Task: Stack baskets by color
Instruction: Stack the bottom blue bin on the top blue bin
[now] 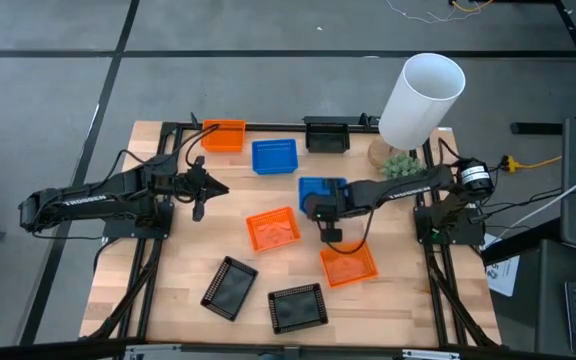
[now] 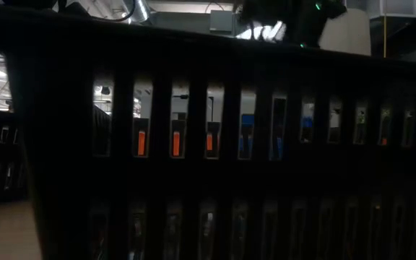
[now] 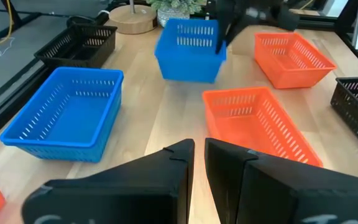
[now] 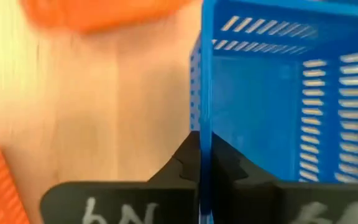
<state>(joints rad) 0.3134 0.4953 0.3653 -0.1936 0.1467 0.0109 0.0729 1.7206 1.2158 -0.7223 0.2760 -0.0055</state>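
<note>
Slotted blue plastic basket (image 4: 272, 93), rectangular, is pinched by its thin wall in the closed right gripper (image 4: 205, 163) mid wooden tabletop (image 1: 168, 290). Left gripper (image 3: 199, 163) is held nearly closed, empty.

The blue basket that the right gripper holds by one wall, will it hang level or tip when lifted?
The blue basket probably tips, since the right gripper pinches only one thin wall, off centre. Its slotted plastic looks light and fairly stiff, so it should hardly bend.

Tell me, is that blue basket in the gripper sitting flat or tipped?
Tipped: the blue basket hangs tilted off the table, its wall pinched in the right gripper.
</note>
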